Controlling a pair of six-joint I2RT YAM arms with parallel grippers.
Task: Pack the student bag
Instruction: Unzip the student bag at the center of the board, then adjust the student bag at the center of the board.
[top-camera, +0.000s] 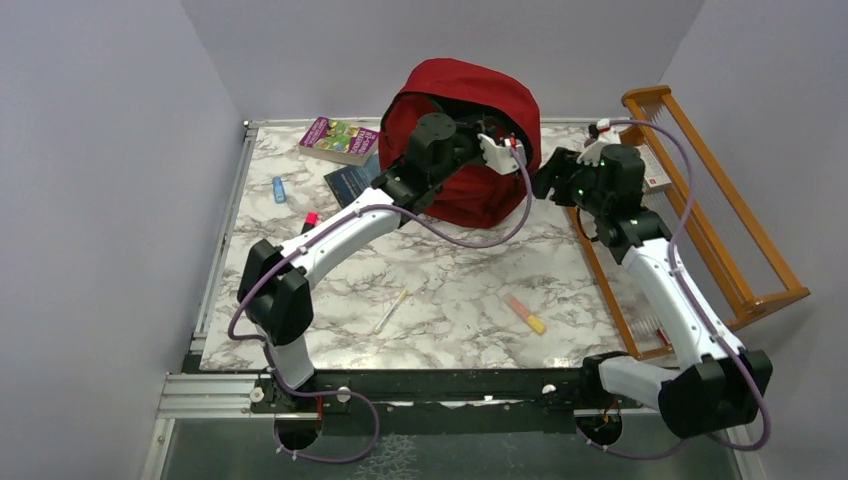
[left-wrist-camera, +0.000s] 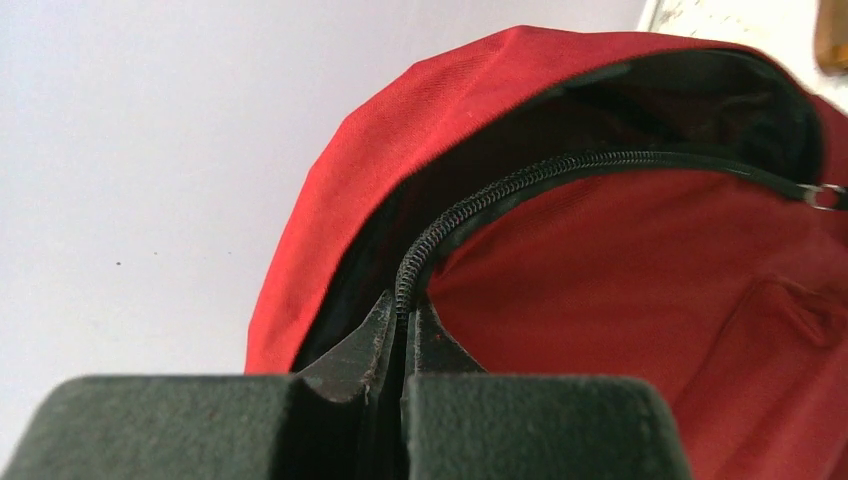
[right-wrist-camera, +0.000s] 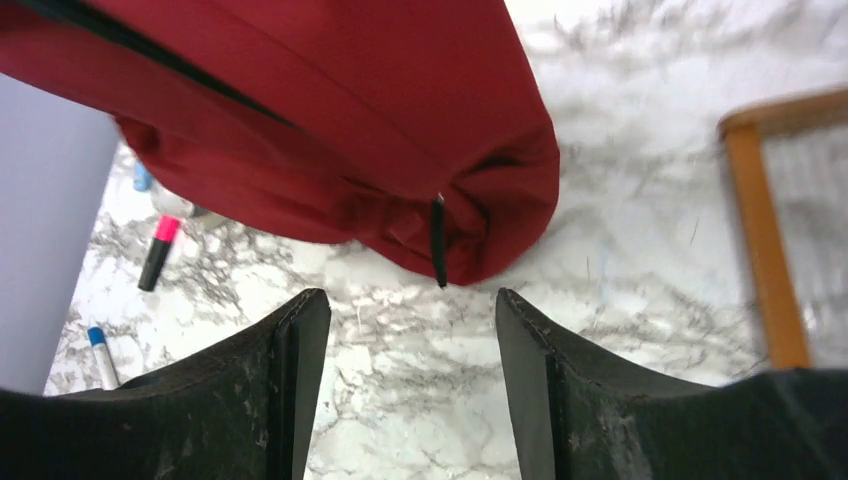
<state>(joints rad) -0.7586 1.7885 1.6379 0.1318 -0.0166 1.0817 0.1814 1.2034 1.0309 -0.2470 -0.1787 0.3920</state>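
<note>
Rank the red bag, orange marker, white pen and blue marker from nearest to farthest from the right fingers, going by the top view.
1. red bag, right beside them.
2. orange marker, near side, centre-right.
3. white pen, near side, centre.
4. blue marker, far left.

- Your left arm has white shells on the long links and big black rounded housings at the joints.
- Your right arm is made the same way, white links between black joints. Small green lights glow on its wrist housing.
- A thin purple cable runs along each arm and hangs in loose loops near the wrist and the base.
- Your left gripper has matte black fingers that narrow to thin tips.
- On your right gripper the fingers are black wedges with a rough, scuffed surface and pale dust on it.
</note>
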